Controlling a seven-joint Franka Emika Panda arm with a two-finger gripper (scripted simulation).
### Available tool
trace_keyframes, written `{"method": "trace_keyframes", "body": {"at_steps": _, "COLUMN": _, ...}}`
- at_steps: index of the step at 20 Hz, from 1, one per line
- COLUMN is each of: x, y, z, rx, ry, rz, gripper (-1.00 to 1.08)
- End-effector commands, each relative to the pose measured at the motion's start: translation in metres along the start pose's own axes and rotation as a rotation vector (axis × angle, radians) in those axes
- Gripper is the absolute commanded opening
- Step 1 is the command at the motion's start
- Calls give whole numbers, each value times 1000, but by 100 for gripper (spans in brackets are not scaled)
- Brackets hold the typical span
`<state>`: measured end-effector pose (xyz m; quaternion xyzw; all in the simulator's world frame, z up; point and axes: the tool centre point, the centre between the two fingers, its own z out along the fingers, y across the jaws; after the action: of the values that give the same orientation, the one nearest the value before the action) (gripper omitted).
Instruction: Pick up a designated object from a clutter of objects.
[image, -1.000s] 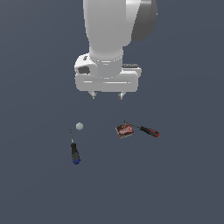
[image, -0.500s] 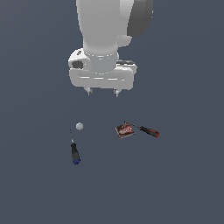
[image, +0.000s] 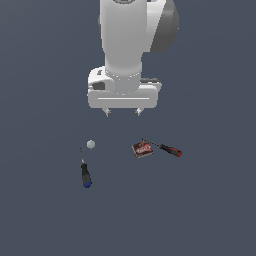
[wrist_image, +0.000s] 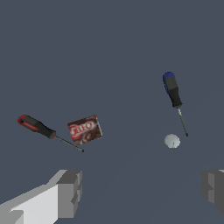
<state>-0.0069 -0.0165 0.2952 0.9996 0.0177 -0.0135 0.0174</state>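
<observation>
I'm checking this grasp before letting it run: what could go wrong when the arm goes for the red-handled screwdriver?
1. The red-handled screwdriver has its shaft tip right beside the reddish-brown box; a finger may strike or catch the box instead.
2. The gripper hangs open above the gap between the item pairs, so it must shift towards the exterior view's right first.
3. The blue-tipped screwdriver looks similar and could be mistaken for it.

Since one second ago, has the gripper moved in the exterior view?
Yes. The gripper has lowered slightly and drifted toward the exterior view's right, judged against the reddish-brown box, which stayed put.
</observation>
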Motion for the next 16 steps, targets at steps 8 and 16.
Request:
{"method": "trace_keyframes", "body": {"at_steps": 8, "x": 13, "y": -53, "z": 68, "rx": -22, "ry": 6, "rz": -306, "gripper": 100}}
{"method": "trace_keyframes", "body": {"at_steps": 16, "x": 9, "y": -118, "z": 143, "rx": -22, "ry": 17, "rz": -663, "gripper": 100}}
